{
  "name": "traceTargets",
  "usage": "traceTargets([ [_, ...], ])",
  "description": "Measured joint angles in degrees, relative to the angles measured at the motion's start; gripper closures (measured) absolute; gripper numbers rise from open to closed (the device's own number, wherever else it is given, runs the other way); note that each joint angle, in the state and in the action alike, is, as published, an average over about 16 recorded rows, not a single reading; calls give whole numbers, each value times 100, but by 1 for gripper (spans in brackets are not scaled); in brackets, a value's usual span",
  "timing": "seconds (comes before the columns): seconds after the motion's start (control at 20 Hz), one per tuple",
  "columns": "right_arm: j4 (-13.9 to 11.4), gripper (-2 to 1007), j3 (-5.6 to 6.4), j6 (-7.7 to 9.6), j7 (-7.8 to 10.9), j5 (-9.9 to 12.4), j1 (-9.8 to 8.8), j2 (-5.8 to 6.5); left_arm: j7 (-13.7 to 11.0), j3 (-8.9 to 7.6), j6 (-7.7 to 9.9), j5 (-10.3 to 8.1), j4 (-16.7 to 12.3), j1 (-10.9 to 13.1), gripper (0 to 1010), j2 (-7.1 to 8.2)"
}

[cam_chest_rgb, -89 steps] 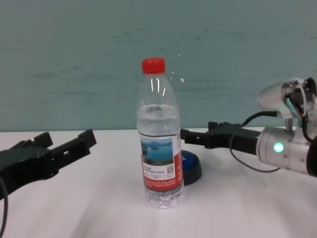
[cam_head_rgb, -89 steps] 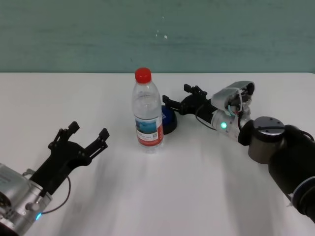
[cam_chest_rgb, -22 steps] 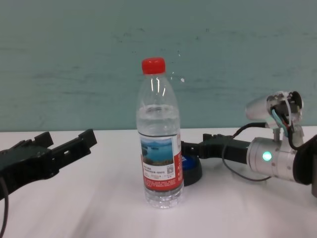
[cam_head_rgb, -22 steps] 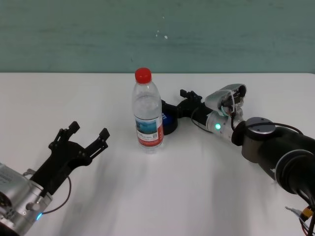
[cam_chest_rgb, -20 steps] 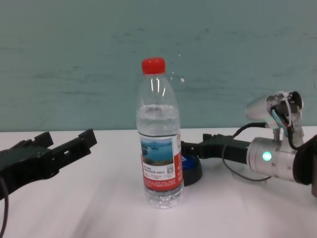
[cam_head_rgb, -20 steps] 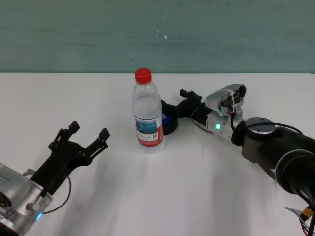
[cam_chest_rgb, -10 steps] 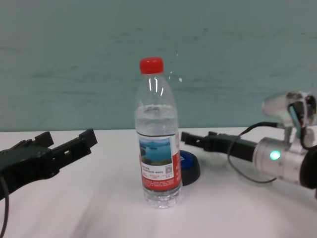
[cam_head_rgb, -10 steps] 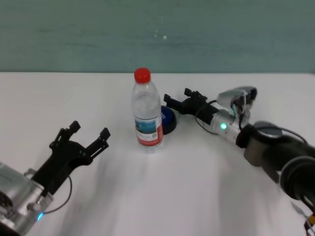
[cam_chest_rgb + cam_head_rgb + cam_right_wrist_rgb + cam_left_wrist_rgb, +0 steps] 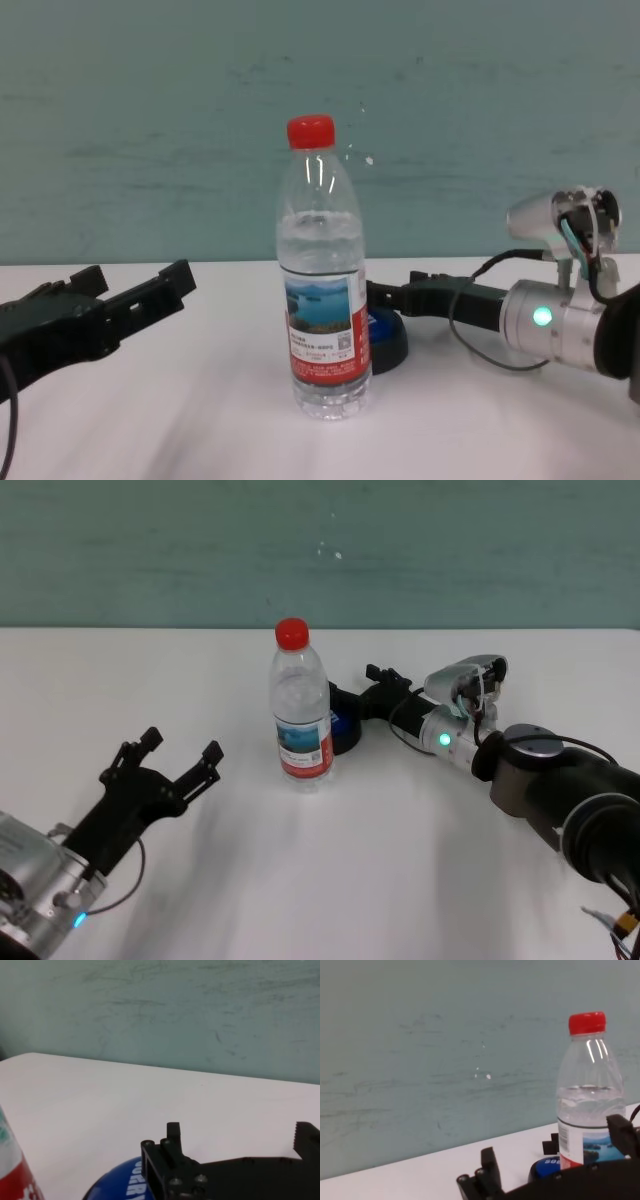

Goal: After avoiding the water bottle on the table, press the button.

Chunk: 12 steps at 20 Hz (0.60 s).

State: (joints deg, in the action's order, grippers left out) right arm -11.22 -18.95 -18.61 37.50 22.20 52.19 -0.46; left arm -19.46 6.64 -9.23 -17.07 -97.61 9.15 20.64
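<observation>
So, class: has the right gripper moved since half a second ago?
Yes. In the head view the right gripper has come down toward the button, judged against the standing water bottle. The left gripper sits parked.

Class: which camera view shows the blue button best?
The right wrist view: it shows the button up close beside the water bottle, with the right gripper over it. The chest and left wrist views show only slivers beside the bottle; the head view shows it partly hidden.

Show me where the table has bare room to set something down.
The table is bare in front of the water bottle, between the open left gripper and the right arm. Its far left corner is bare too. It is crowded behind the bottle, where the open right gripper sits over the button.
</observation>
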Motion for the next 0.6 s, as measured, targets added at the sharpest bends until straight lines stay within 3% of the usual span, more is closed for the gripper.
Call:
traceTargets([
  [0.25,-823,1,-115,224,-170,-5,-394,144,0,0,-1,0,0,0,0,0],
  [0.6,-2421,1,-210,675,-444,21,-1169,428,0,0,-1,1,0,0,0,0],
])
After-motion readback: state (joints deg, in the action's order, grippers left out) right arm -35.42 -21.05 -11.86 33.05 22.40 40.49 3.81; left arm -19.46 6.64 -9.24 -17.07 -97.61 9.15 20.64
